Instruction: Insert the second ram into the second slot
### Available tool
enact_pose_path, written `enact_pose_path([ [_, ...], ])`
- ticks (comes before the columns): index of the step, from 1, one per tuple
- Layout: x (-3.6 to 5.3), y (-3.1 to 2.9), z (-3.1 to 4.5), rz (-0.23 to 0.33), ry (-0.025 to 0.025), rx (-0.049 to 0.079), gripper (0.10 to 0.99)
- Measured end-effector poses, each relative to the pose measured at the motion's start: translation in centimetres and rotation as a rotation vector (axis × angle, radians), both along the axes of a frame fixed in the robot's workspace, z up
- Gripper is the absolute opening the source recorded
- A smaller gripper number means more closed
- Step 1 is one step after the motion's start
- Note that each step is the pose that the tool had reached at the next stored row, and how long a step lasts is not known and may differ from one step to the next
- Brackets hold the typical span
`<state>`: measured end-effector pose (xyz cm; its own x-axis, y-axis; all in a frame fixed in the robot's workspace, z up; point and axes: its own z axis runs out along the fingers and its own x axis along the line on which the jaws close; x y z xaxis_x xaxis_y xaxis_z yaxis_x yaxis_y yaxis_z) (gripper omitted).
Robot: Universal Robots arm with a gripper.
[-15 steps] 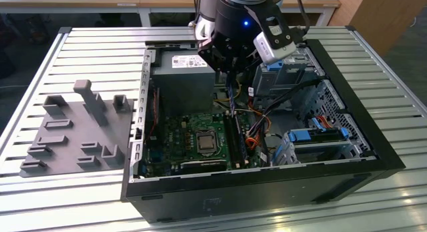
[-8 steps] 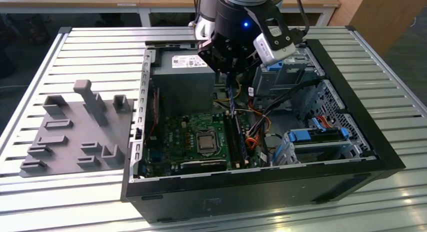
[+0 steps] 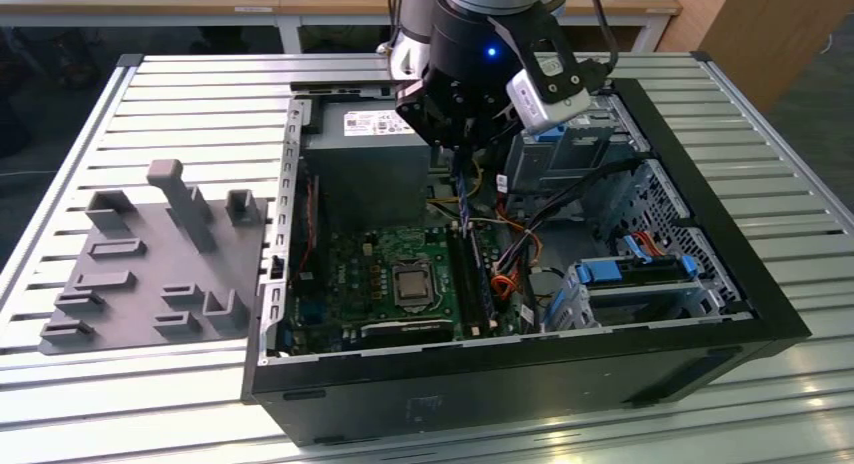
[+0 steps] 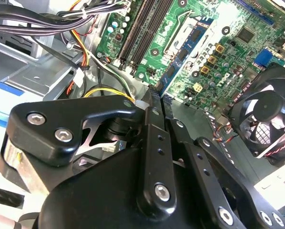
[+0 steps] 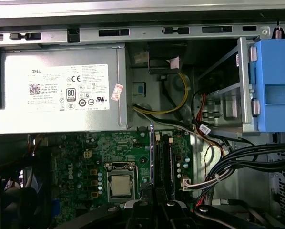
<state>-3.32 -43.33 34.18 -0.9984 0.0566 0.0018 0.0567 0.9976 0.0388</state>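
Second ram (image 5: 152,157) stands edge-on, clamped in the gripper (image 5: 155,200) above the motherboard (image 5: 76,157).

Robot arm (image 3: 461,24) with a glossy black wrist carrying a small blue light (image 3: 491,52). At its three o'clock side sits a pale grey camera box (image 3: 547,89), with a black cable (image 3: 603,24) rising toward twelve o'clock. A pale collar (image 3: 404,56) shows at nine o'clock. The gripper (image 3: 462,144) is matt black: rounded linkage bars (image 4: 73,126) pinned with silver hex screws (image 4: 162,192).
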Motion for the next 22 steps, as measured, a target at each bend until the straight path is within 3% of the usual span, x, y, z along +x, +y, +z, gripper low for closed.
enact_pose_path([
  [12,-0.01,-0.55,-0.61,0.006,0.0013,0.0,0.137],
  [22,0.0,-0.59,-1.05,0.007,0.0014,0.0,0.137],
])
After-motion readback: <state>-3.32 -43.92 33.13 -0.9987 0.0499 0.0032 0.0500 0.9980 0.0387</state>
